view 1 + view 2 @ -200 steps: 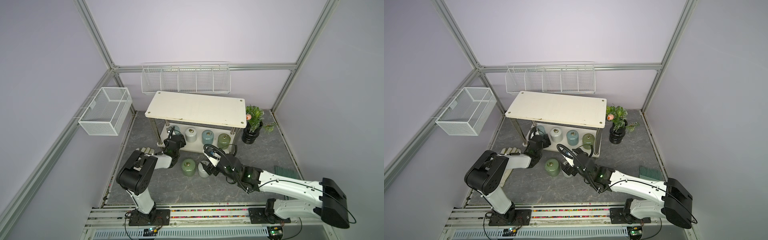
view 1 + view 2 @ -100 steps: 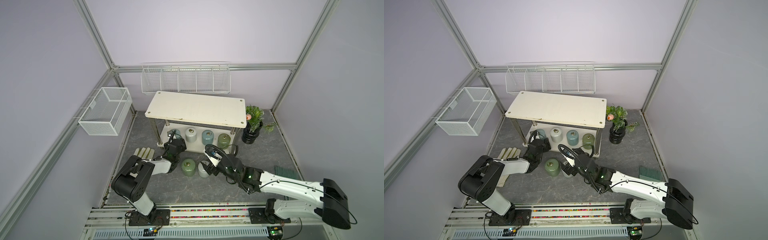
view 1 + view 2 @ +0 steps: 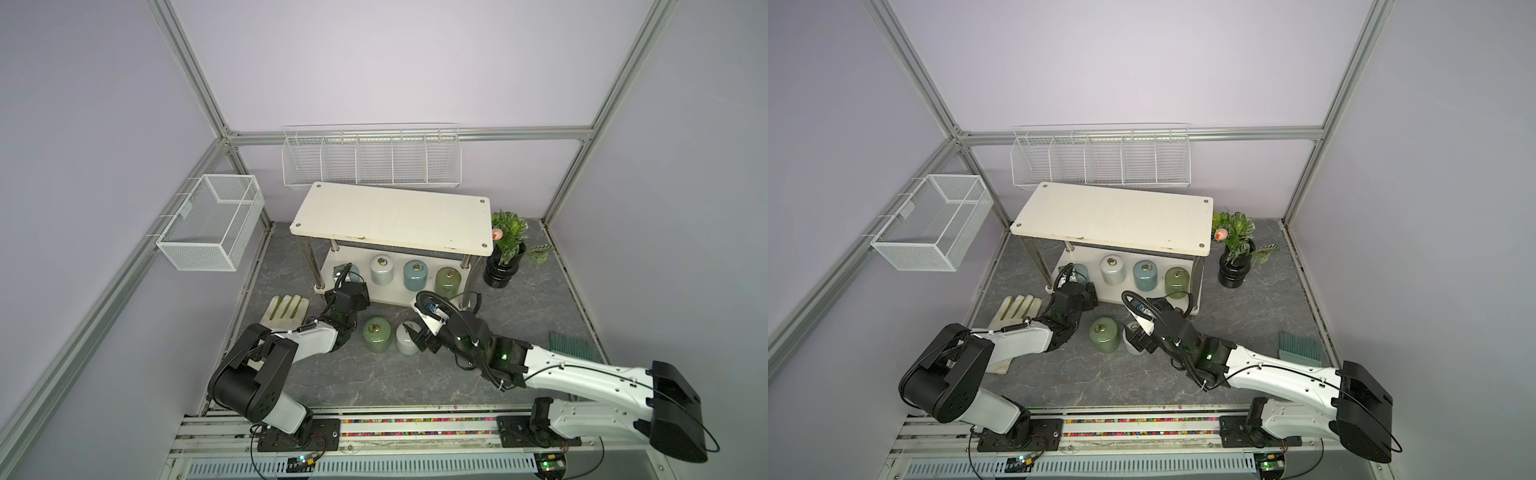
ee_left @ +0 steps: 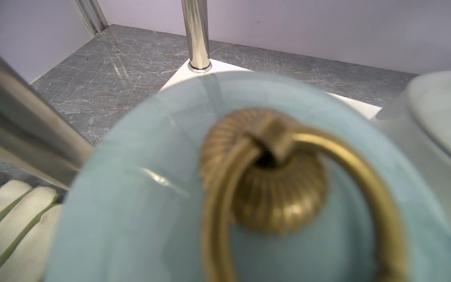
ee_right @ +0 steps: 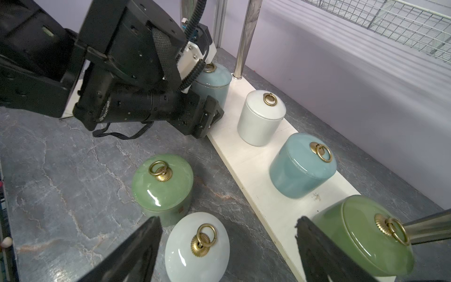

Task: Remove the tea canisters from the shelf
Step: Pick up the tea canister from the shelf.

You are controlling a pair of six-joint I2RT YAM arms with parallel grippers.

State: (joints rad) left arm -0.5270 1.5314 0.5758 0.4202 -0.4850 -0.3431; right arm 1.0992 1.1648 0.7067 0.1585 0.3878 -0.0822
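Shelf [image 3: 390, 216] holds end blue canister [image 4: 136, 207], left gripper [image 3: 348, 279] at it (hold unclear); right gripper [image 5: 228, 221] spread near off-shelf white canister [image 5: 195, 246].

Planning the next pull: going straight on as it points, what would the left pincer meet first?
The blue-grey canister at the end of the lower shelf board: it fills the left wrist view, ahead of the left pincer. Whether they touch yet is unclear.

Left arm [image 3: 311, 343] and right arm [image 3: 582, 376]: white shells, black joints, black ribbed cables [image 3: 451, 309]. Green light [image 3: 504, 356] at lower right. Right gripper [image 5: 228, 221]: 2 black wedge fingers [image 5: 136, 251].
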